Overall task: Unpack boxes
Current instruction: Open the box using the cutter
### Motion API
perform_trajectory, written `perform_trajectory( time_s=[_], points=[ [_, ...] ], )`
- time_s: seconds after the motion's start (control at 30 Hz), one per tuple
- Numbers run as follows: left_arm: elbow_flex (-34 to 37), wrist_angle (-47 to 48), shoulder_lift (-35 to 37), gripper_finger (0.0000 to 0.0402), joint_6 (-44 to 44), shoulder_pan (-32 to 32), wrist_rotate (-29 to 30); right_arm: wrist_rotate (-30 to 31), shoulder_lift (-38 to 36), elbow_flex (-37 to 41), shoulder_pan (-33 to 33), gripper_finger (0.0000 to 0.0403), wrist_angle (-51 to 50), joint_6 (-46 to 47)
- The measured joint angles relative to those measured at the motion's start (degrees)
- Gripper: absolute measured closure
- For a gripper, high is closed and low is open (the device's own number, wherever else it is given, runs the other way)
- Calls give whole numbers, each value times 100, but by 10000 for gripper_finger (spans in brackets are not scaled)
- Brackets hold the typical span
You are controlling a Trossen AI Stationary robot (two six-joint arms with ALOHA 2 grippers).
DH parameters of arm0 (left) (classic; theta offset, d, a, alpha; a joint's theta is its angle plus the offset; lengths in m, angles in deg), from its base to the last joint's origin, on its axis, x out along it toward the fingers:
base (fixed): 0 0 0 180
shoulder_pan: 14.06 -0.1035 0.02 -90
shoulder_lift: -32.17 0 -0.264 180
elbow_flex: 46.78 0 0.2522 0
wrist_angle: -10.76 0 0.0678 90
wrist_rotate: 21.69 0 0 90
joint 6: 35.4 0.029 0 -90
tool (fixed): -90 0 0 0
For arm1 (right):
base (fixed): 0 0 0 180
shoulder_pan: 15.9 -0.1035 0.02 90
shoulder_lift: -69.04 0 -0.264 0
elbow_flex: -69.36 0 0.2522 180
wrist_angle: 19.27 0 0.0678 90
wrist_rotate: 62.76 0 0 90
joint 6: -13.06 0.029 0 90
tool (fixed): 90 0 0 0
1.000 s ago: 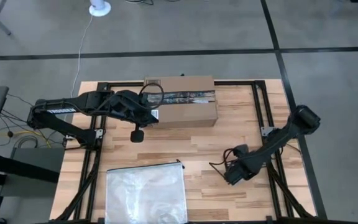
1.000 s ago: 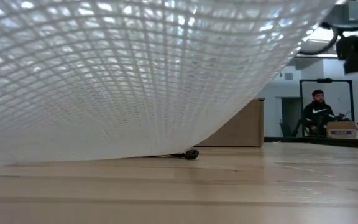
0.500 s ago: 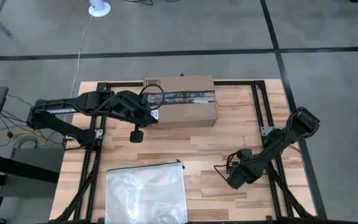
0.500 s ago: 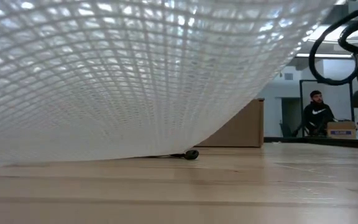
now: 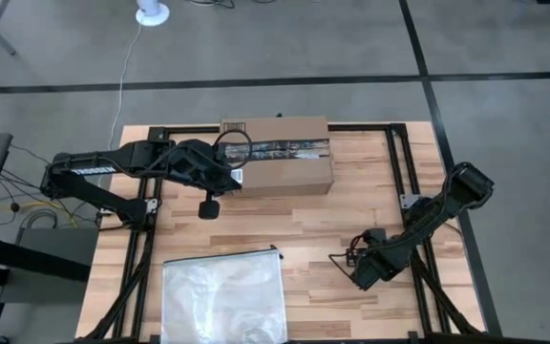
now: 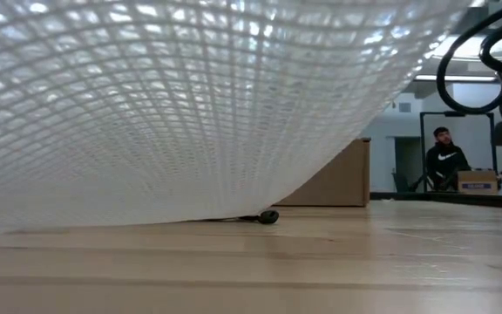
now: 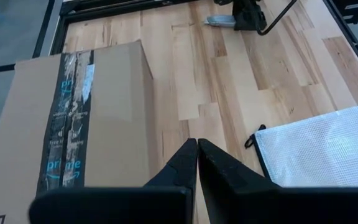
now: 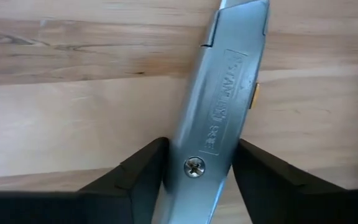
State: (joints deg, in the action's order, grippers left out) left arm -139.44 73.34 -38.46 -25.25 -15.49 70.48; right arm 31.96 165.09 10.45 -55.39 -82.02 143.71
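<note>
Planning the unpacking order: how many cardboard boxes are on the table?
1. The box sits at the table's far edge, taped top up, with the left claw beside its left end. Another small box shows in the room behind, off the table. The bag may hide things in the low view.

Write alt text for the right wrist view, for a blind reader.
A silver utility knife lies on the wooden table, with the right pincer straddling its handle, one dark finger on each side. Whether the fingers touch the knife is unclear.

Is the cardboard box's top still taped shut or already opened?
Shut. The cardboard box has flat flaps with the dark tape strip running unbroken along the seam; the left pincer is closed beside it.
</note>
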Motion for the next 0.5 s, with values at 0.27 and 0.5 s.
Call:
perform_trajectory(
  time_s=[0.27,0.5],
  points=[
    [0,-2,0,402,-29,0,0,117,-48,-56,-110,285,-186,-302],
    [0,-17,0,402,73,0,-1,757,-798,-171,-63,285,-770,-1193]
  ],
)
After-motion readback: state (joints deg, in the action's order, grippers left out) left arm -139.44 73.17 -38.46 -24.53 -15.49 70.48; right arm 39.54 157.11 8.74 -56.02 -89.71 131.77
